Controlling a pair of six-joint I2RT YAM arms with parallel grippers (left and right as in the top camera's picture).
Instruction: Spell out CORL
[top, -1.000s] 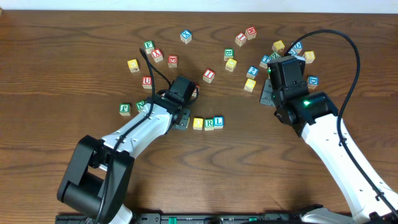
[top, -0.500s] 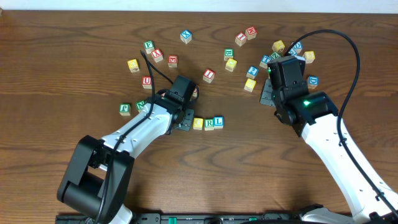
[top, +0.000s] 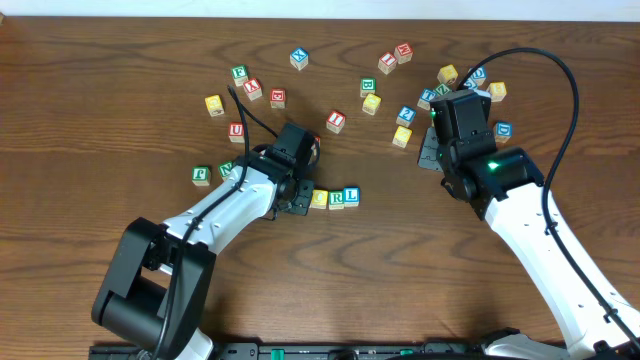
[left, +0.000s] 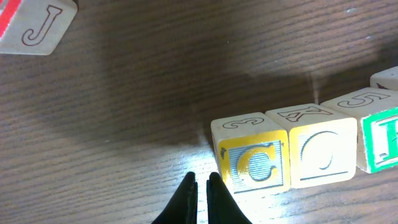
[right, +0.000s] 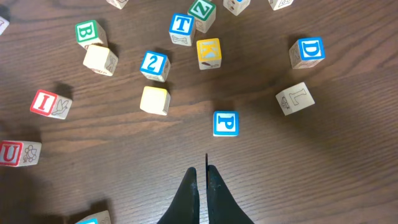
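Left wrist view: pressed together, my left gripper (left: 199, 185) seems to be seating the C cube (left: 256, 163), just right of it, against the O cube (left: 323, 155); next, back off gently.

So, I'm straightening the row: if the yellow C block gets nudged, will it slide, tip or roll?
Probably slides, not rolls: the C block is a flat-faced cube square on the table. Looks like rigid wood, so likely no give. It touches the O block, so pushing may shift both.

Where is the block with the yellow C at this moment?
In the left wrist view, the C block sits at lower centre, just right of the shut left gripper, with the O block against its right side.
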